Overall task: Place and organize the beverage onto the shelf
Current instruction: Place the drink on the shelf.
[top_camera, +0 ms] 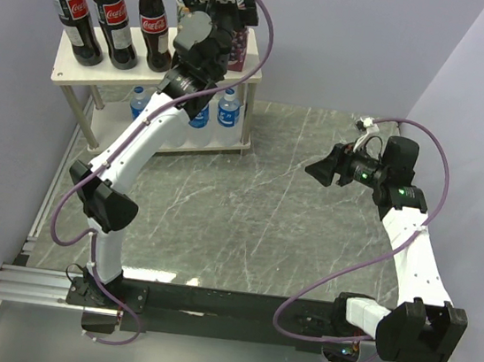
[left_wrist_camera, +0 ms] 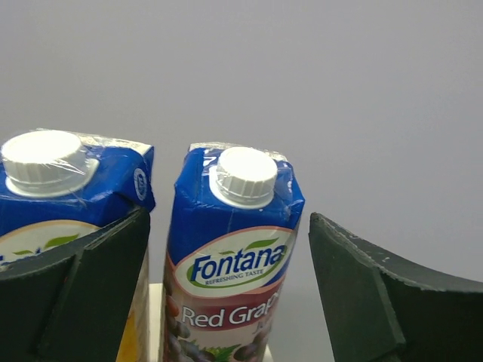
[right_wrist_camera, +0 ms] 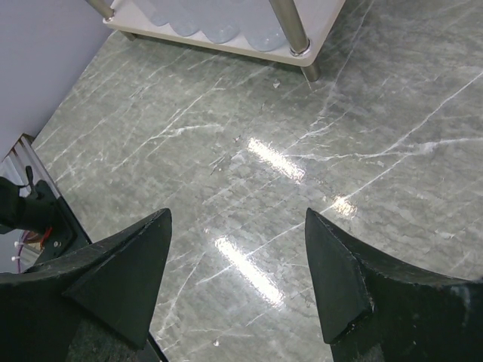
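The shelf (top_camera: 78,72) stands at the back left. Three cola bottles (top_camera: 112,14) stand on its top board at the left. The water bottles (top_camera: 227,108) stand on the lower board, partly hidden by my left arm. My left gripper (top_camera: 213,9) is open at the top board's right end. In the left wrist view its jaws (left_wrist_camera: 229,219) straddle the purple Red Grape carton (left_wrist_camera: 230,256), with a gap on the right side. The yellow carton (left_wrist_camera: 68,188) stands just left of it, behind the left finger. My right gripper (top_camera: 320,169) is open and empty above the floor (right_wrist_camera: 238,219).
The grey marble tabletop (top_camera: 265,211) stretches between the arms. Lilac walls close in behind the shelf and on both sides. A metal rail (top_camera: 41,217) runs along the left edge. The shelf's lower board and a silver leg (right_wrist_camera: 290,23) show in the right wrist view.
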Controlling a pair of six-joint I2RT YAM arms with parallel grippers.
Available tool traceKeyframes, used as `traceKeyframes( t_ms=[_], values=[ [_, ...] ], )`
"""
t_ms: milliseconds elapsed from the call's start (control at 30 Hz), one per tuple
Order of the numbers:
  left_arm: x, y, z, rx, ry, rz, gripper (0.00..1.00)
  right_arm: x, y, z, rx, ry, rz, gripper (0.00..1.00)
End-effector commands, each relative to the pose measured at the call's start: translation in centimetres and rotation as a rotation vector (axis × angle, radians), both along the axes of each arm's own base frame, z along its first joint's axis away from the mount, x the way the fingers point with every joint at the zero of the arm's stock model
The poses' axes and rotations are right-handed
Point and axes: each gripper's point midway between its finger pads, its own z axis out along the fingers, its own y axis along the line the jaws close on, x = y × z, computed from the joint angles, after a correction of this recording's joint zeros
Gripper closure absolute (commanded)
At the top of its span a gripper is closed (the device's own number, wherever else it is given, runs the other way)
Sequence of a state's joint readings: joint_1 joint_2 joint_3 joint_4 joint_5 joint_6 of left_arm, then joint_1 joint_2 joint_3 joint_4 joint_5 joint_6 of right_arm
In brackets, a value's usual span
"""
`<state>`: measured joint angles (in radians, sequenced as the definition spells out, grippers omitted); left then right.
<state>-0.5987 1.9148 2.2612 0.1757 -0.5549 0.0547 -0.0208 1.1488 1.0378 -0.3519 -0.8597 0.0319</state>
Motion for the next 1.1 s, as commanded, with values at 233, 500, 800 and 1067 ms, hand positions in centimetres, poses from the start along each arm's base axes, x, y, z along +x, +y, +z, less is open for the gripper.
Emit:
traceKeyframes(
  t_ms=[233,500,800,1067],
  values=[
    [-4.4,2.3,5.1,-0.075,-0.107,-0.038,0.05,0.2,-0.1,0.3,0.001,-0.034,0.014,0.23],
    [-5.5,2.2,5.4,-0.068,-0.102,-0.080,0.03,0.3,-0.2,0.2,-0.002,-0.035,0.011,0.23],
    [-8.8,1.5,6.5,-0.079,-0.092,-0.211,0.02,0.2,-0.6,0.3,-0.027,-0.056,0.022,0.22],
    [-16.3,0.8,4.2,0.022,0.015,-0.487,0.01,0.3,-1.9,1.2,-0.103,-0.145,-0.028,0.18]
  ],
)
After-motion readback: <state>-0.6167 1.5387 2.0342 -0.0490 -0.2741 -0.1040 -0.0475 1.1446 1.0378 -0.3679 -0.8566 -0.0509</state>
